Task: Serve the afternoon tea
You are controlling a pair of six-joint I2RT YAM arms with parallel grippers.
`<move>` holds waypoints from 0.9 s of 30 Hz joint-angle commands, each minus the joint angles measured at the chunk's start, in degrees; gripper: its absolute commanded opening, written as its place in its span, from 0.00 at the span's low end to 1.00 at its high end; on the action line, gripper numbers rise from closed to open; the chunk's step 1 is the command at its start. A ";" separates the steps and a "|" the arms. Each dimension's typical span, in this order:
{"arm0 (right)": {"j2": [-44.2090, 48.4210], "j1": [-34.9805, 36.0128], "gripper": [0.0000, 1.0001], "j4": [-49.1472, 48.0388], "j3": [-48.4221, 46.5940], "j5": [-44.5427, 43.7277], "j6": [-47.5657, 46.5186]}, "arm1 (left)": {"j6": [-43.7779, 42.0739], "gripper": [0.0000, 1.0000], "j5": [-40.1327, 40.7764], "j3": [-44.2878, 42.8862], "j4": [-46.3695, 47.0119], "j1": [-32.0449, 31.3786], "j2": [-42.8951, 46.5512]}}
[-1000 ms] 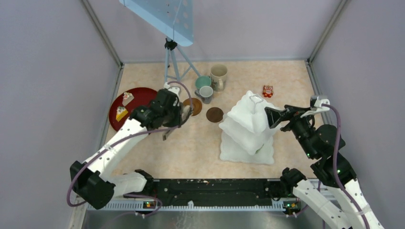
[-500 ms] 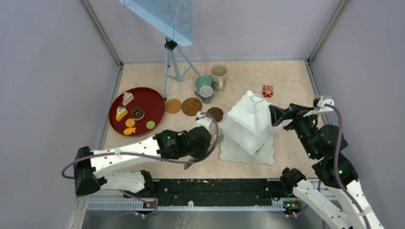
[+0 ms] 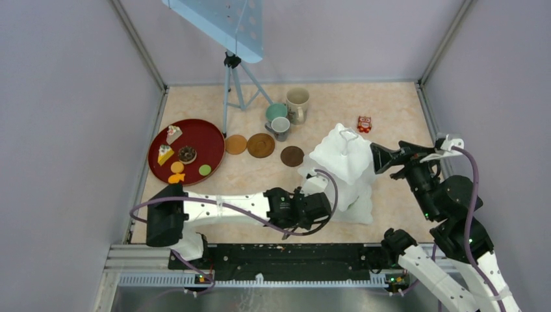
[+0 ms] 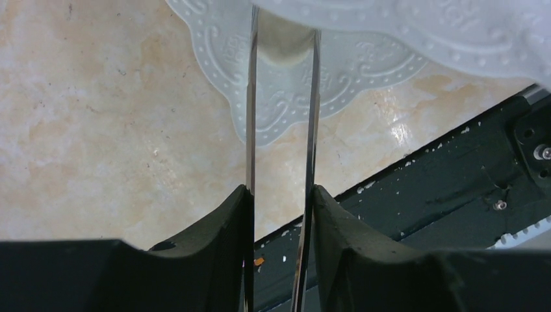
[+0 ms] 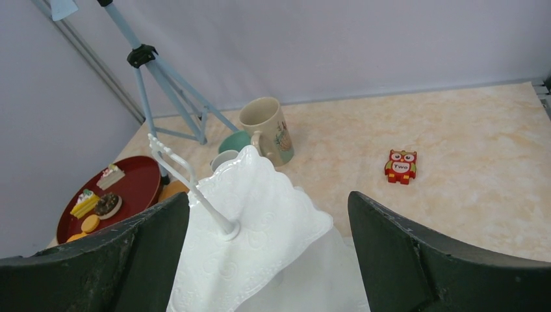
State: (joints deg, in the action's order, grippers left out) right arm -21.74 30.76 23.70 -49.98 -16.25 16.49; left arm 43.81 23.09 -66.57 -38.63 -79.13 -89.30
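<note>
Tipping the white three-tier stand [image 3: 341,170], right of centre on the worktop [image 3: 370,104], is the risk: the right claw [image 5: 268,198] gapes beside its top tier, so sideways drift shoves it. The left claw [image 4: 281,192] is clenched on the tongs [image 4: 251,97], tips under a tier's rim; rising would snag. The cakes [image 3: 166,155] sit on the red tray [image 3: 203,138].

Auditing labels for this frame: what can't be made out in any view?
The tongs: left wrist view, they run under a tier of the white stand; tips and any load hidden.
Lower tiers' contents: top view, the top tier covers them.
The teal mug: right wrist view, mostly behind the stand and the beige mug.
The toy cakes on the red tray: top view, too small to name.
</note>
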 commanded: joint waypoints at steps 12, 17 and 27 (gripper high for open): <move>1.79 0.70 0.90 -0.61 -1.01 2.09 0.01 | 0.15 0.62 3.81 -5.98 -1.89 -0.16 -1.15; 1.63 0.71 0.90 -0.96 -1.00 2.05 -0.21 | 0.29 0.60 3.53 -5.09 -4.81 -0.21 3.66; -0.26 0.70 0.90 -1.81 -0.91 2.55 0.63 | 2.85 0.55 6.29 -0.81 -14.52 -0.07 13.00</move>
State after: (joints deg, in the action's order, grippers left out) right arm -20.80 30.76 23.62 -49.98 -14.59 16.64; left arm 43.66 26.11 -68.73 -45.23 -79.18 -78.96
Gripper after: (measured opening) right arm 0.901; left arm 0.565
